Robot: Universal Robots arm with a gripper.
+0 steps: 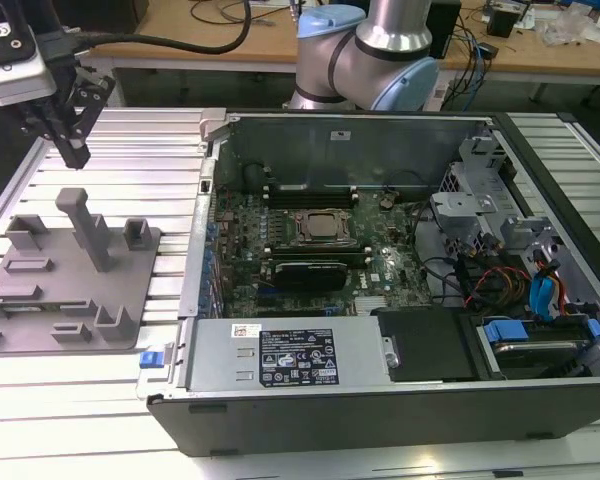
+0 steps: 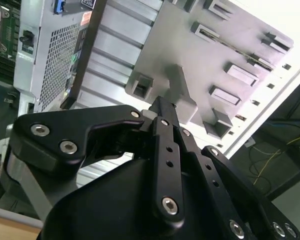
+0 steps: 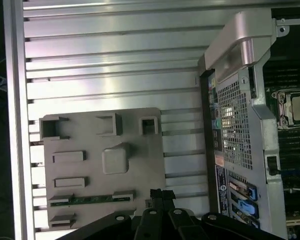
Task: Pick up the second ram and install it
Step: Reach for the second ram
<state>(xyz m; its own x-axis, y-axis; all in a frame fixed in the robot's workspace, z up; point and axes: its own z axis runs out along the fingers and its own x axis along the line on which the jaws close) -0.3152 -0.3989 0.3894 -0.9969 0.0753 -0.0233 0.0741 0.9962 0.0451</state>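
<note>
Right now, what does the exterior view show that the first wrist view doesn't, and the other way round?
Exterior view: the arm's grey and blue joints, the labelled power supply and the drive bay with blue clips inside the open case. First wrist view: a green ram stick lying along a slot of the grey fixture plate, and the case's perforated rear panel. Shared: the fixture plate on the ribbed metal table, the shut, empty gripper over the plate's edge, and the processor socket.
</note>
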